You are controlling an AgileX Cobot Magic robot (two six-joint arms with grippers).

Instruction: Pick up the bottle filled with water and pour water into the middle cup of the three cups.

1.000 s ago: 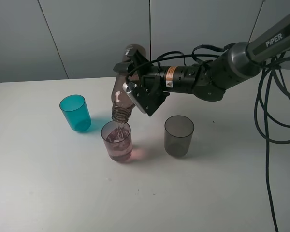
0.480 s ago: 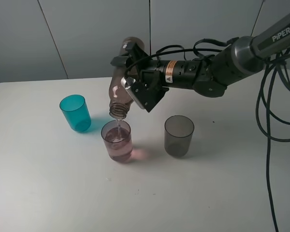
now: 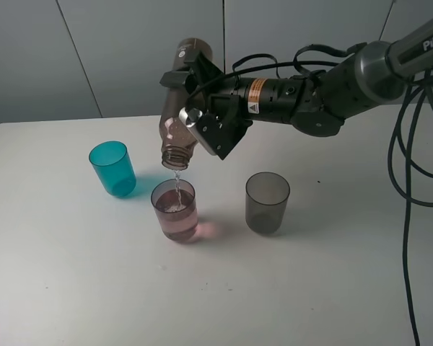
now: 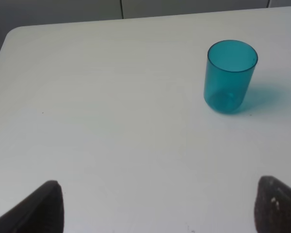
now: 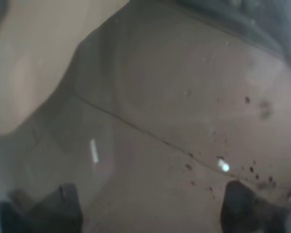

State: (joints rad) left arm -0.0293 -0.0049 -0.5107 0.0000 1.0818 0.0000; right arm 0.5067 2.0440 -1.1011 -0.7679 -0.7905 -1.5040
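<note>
Grey wall panels point(image 3: 130, 50) stand behind the white table point(image 3: 72, 288), and across its middle we see a row of tumblers: the teal cup point(image 3: 112, 169) at centre left, the middle cup point(image 3: 176, 210), pale pink and partly filled with water, just left of centre, and the smoky grey cup point(image 3: 267, 202) right of centre, each apart from its neighbour. Above the pink one we find the bottle point(image 3: 180, 115), tipped almost upside down in the upper middle of the frame. Its open neck points down over the rim without touching it, and a thin stream of water point(image 3: 177, 182) falls into the cup. The right gripper point(image 3: 196, 107) reaches in from the upper right, clenched on the bottle's body; in its wrist view we make out only brown plastic close up. The left gripper point(image 4: 160, 206) hangs over bare table with its fingers spread wide and nothing between them. Black cables point(image 3: 411, 173) hang down the right edge.
</note>
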